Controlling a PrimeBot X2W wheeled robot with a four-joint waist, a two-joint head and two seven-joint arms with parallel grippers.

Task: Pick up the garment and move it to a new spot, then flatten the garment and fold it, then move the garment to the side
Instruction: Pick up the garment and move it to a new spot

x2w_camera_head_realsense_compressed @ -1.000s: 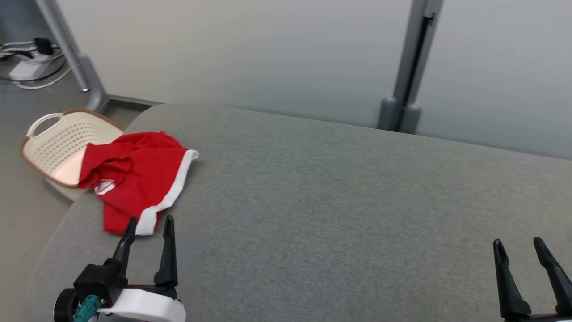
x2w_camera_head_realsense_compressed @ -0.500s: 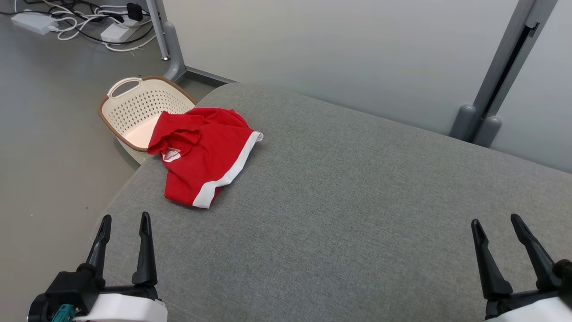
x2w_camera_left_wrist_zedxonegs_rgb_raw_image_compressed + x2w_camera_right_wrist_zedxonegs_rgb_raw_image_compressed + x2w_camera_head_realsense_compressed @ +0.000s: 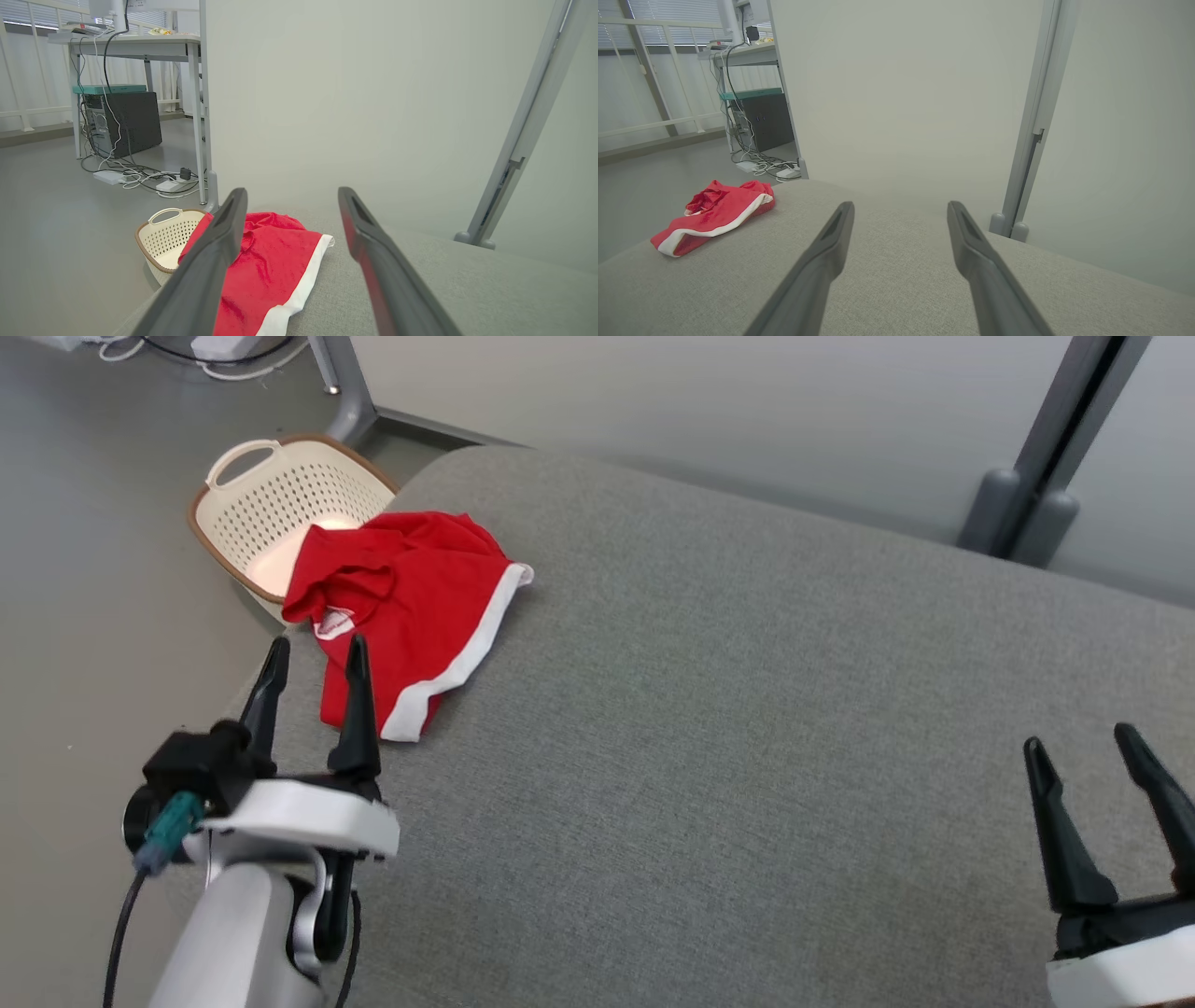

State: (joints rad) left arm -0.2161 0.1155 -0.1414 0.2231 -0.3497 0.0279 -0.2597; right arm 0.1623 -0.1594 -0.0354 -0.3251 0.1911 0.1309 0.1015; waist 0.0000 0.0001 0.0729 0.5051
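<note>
I am looking down through the head camera at a wide grey fabric-covered cushion (image 3: 747, 709) that is taking up most of the frame. The crumpled red cloth garment with a white band along its hem (image 3: 411, 588) is lying at the upper left of the frame, on the cushion's left corner. Its upper left edge is overlapping, in this view, the cream perforated plastic basket with a brown rim (image 3: 271, 495), which is sitting on the grey floor (image 3: 93, 569) just beside the cushion.

My left gripper (image 3: 316, 641) is hovering at the lower left of the frame, its two dark fingers standing spread apart and grasping nothing. The fingertips are pointing at the garment's near edge, and one finger is crossing the red cloth in this view, though I cannot tell whether it is touching. In the left wrist view the garment is showing at the bottom centre, past the fingers, with the basket at its left.

My right gripper (image 3: 1078, 737) is sitting at the lower right of the head frame, likewise released, with nothing between its fingers, well apart from the garment. In the right wrist view the garment is lying at the middle left, and a grey metal post (image 3: 1036, 116) is standing at the right against the pale wall
</note>
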